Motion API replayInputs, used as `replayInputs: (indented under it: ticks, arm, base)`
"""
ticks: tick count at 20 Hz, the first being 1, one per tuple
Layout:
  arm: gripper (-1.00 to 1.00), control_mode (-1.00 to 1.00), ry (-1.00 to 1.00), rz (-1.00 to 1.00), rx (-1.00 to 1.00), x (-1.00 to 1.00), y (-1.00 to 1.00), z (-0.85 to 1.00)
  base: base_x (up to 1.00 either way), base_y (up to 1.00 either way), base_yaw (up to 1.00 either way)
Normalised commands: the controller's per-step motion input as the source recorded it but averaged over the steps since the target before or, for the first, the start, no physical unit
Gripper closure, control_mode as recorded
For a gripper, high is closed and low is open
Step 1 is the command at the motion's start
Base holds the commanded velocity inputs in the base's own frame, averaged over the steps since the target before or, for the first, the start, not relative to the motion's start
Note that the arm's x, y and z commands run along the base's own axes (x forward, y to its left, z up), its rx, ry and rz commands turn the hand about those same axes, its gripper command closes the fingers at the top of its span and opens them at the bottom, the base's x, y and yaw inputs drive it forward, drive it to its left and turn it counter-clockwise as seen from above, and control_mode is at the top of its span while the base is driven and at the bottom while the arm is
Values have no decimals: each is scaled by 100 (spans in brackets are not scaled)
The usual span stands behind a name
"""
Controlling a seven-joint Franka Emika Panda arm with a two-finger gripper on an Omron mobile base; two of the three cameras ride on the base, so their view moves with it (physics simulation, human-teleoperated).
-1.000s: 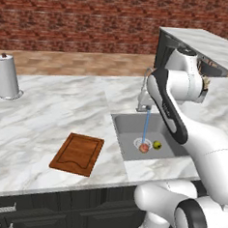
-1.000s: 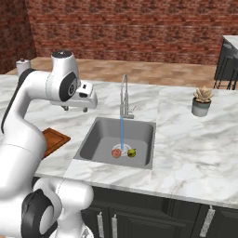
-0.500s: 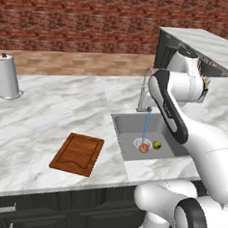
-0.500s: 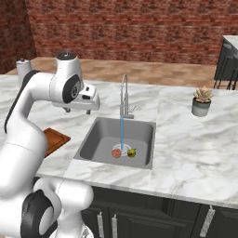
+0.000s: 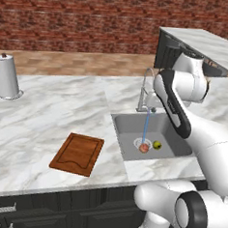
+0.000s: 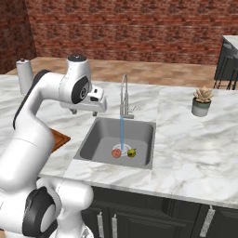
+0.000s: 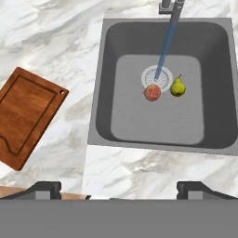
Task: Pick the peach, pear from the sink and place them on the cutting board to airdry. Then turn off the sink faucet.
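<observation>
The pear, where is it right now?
The pear lies on the floor of the sink, next to the round drain, with the peach just beside it in the hand view.

Grey stainless-steel sink basin [image 7: 104, 93] open from above; only the tall chrome gooseneck faucet [image 6: 124, 95] at its far rim and the blue water stream [image 7: 163, 53] falling to the drain obstruct. Reddish-brown wooden cutting board [image 7: 25, 114] on the left lies bare, marble counter [image 5: 47, 120] around it unobstructed.
</observation>
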Motion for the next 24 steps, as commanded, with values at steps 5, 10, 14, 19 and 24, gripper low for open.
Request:
replayInputs:
  ticks: [5,10,14,19,24]
  arm:
    - [-100,-100,3,0,0,0,-18,-39]
    - [-100,-100,4,0,0,8,-5,-34]
    - [-100,-100,3,0,-3,11,-1,-22]
    - [-100,-100,2,0,0,9,-7,-24]
    - [-100,-100,3,0,0,9,-10,-27]
  base:
    - [0,0,0]
    - [0,0,0]
    - [0,0,0]
    - [0,0,0]
    - [0,0,0]
